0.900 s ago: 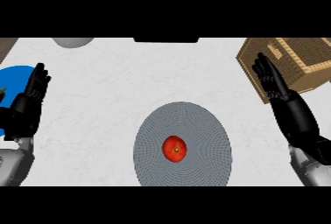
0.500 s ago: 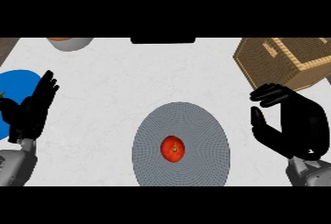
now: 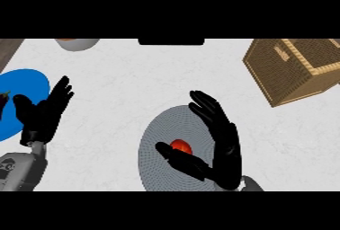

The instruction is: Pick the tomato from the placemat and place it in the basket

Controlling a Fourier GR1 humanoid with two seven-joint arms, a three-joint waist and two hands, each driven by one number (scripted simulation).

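Your right hand hangs spread over the grey placemat, fingers toward eleven o'clock, thumb just beside the tomato lying mid-mat. The basket sits at two o'clock. Your left hand rests open at nine o'clock.

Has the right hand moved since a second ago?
Yes. The right hand has swung left, away from the basket, and is now over the placemat, open around the tomato.
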